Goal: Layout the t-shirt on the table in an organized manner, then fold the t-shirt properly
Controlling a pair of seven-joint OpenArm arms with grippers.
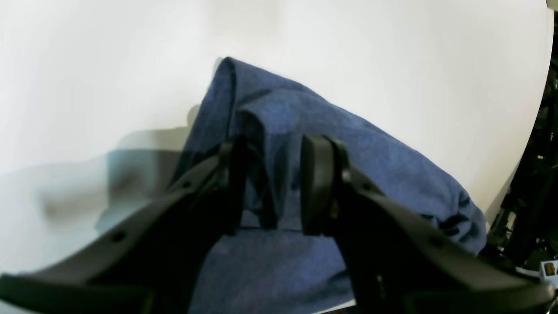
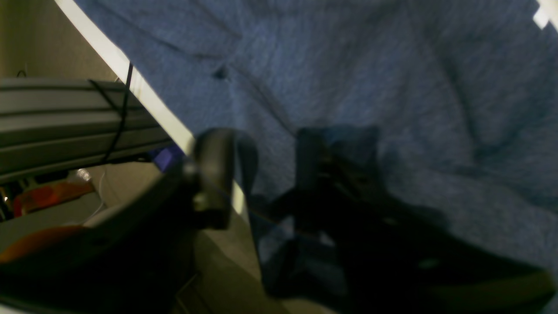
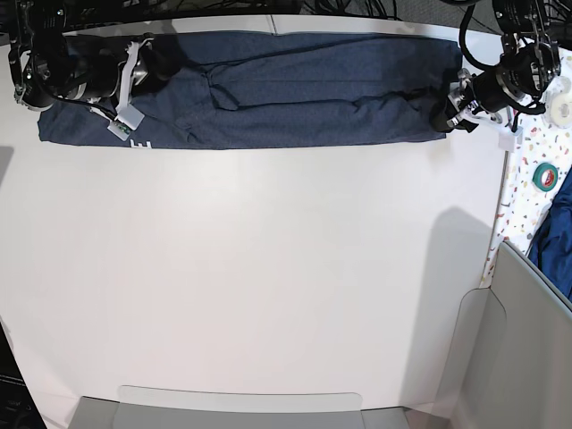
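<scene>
The t-shirt point(image 3: 295, 89) lies stretched out as a long navy band along the far edge of the table point(image 3: 268, 268). A few white letters show at its lower left corner. My left gripper point(image 3: 447, 114) is at the shirt's right end. In the left wrist view this gripper point(image 1: 277, 139) has its jaws apart, with a raised fold of the t-shirt point(image 1: 348, 144) standing between the fingers. My right gripper point(image 3: 156, 58) is over the left end. In the blurred right wrist view it point(image 2: 266, 135) stands open over the t-shirt point(image 2: 392, 87) at the table's edge point(image 2: 144, 91).
A speckled strip point(image 3: 523, 188) right of the table holds a green tape roll point(image 3: 545, 174) and a white roll point(image 3: 561, 109). Grey panels point(image 3: 527, 340) stand at the lower right and bottom. A metal rail point(image 2: 65, 113) runs beyond the table's far edge.
</scene>
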